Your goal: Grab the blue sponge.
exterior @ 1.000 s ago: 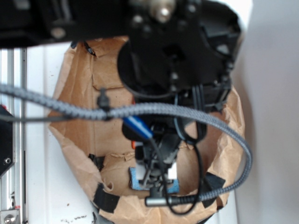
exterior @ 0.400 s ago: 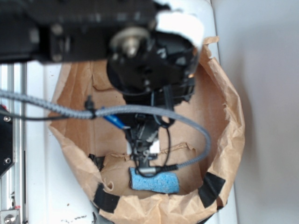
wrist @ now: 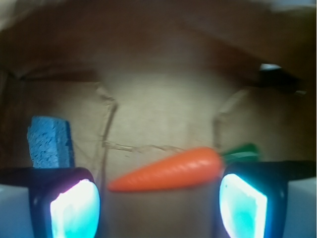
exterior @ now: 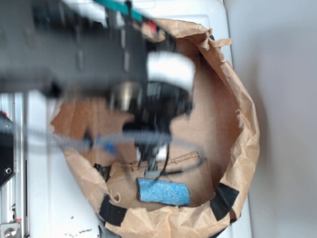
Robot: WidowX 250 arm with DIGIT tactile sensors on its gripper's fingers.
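We see the blue sponge [exterior: 163, 192] lying flat on the floor of a brown paper bag [exterior: 242, 124] whose rolled-down rim is patched with black tape [exterior: 223, 199]. In the exterior view it sits near the lower edge of the bag's floor, fully uncovered, with the blurred black arm [exterior: 89, 49] above it. The gripper [exterior: 152, 151] hangs over the bag floor just above the sponge in that view and apart from it (motion blur hides the fingertips there).

From the wrist view we see the gripper [wrist: 158, 201] with its two fingers [wrist: 74, 206] spread wide, one at each lower corner, and a toy carrot lying across the gap between them. The sponge [wrist: 49, 141] shows just above the left finger, outside the gap. The orange toy carrot [wrist: 166, 169] with a green top lies across the middle of the view, tip toward the left, its thick end close to the right finger. We cannot tell whether the carrot touches either finger.
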